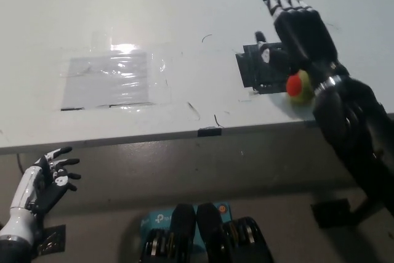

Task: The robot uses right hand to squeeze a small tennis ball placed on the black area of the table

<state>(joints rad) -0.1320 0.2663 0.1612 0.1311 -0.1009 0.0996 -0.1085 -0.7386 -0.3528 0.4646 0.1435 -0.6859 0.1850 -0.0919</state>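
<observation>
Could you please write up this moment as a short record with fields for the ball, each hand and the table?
ball: small red and yellow-green tennis ball, on the table by the right edge of the black area
right hand: black right hand raised over the ball, fingers spread, holding nothing
left hand: white left hand at lower left, below the table edge, open and idle
table: white table with a taped clear plastic sheet at left

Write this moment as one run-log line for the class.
right hand: open, raised above black patch | tennis ball: on table beside patch, not held | left hand: open, resting below table edge
</observation>
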